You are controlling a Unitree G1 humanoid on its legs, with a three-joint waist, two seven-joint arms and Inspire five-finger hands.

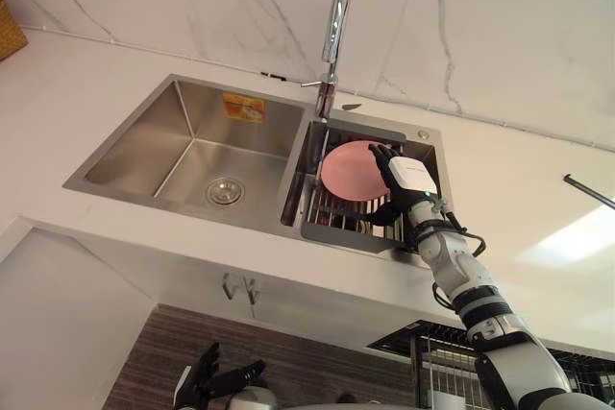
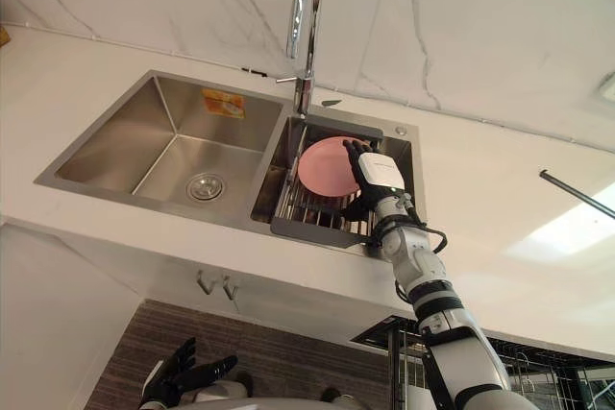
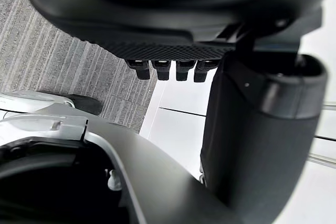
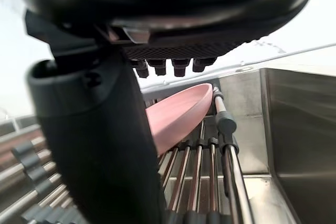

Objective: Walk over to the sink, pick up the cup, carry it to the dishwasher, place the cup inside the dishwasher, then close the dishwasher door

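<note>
**Right hand in the sink's drainer basin, next to a pink dish**

So the double-basin stainless steel sink (image 1: 144, 141) is set into a white worktop (image 1: 58, 93), with a tall curved chrome tap (image 1: 334, 26) standing at the back between the two basins. The left basin has a round drain (image 1: 224, 191) in its floor and an orange sticker (image 1: 244, 108) on its back wall. The right basin holds a metal bar drainer rack (image 1: 332, 213).

What's actually in that rack is a pale pink round dish (image 1: 348, 172), flat like a plate and leaning tilted on the bars. In the right wrist view, the dish (image 4: 181, 116) sits tipped up on the rack's rods.

The right hand (image 1: 408, 177) reaches down into the right basin at the dish's right edge. Its fingers (image 1: 380, 151) are out fairly straight over that rim, the thumb (image 4: 94, 145) hangs lower on the near side, and nothing is clamped round the dish. I honestly can't tell if the fingers touch it.

The left hand (image 1: 207, 376) hangs low, well below the counter, with its fingers spread and nothing in it.

A dark wire rack (image 1: 432, 343) shows under the worktop beside the right arm.
</note>
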